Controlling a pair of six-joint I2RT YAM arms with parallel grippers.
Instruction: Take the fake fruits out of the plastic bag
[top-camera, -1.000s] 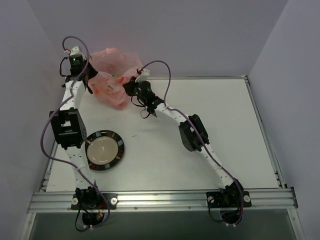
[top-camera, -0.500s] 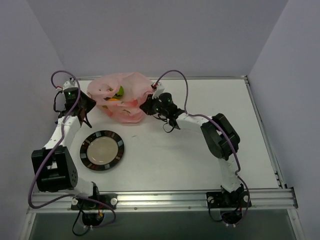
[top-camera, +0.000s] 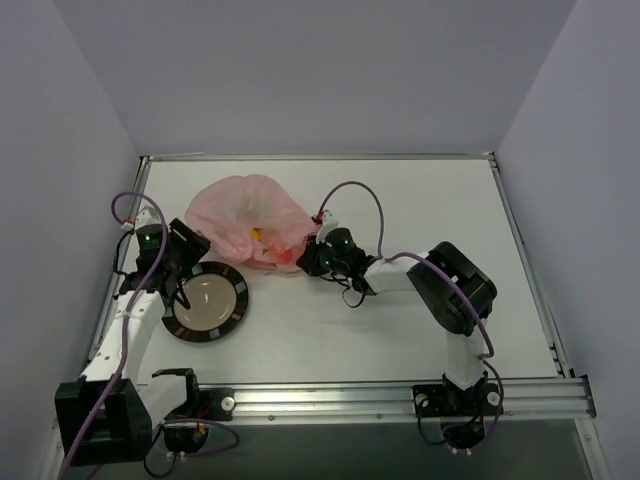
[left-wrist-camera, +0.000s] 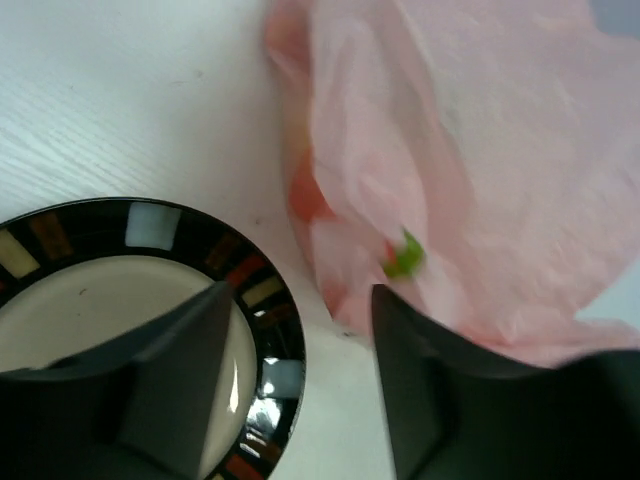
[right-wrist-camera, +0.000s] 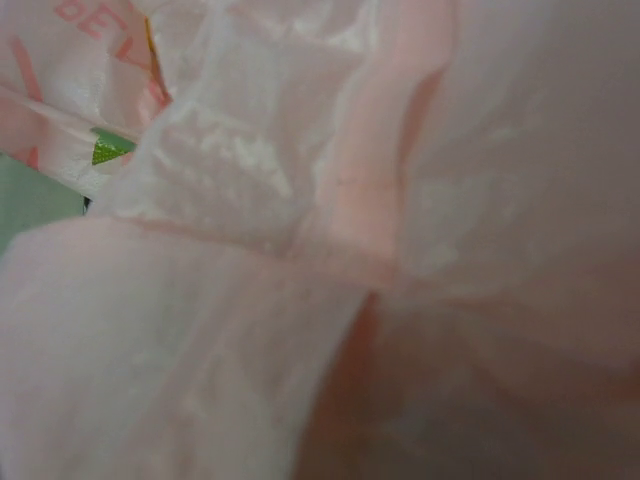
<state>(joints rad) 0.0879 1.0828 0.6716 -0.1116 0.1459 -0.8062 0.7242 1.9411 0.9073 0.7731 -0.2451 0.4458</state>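
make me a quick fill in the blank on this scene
The plastic bag is ___ in colour. The left gripper, its jaws ___, hangs over the plate. The right wrist view shows almost nothing but the ___.
Missing words: pink; open; bag.

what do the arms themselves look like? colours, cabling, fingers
Both the left arm and the right arm have white links with boxy black joint housings. A purple cable loops along each. The left gripper has dark matte wedge-shaped fingers. The right gripper is black, its fingers hidden.
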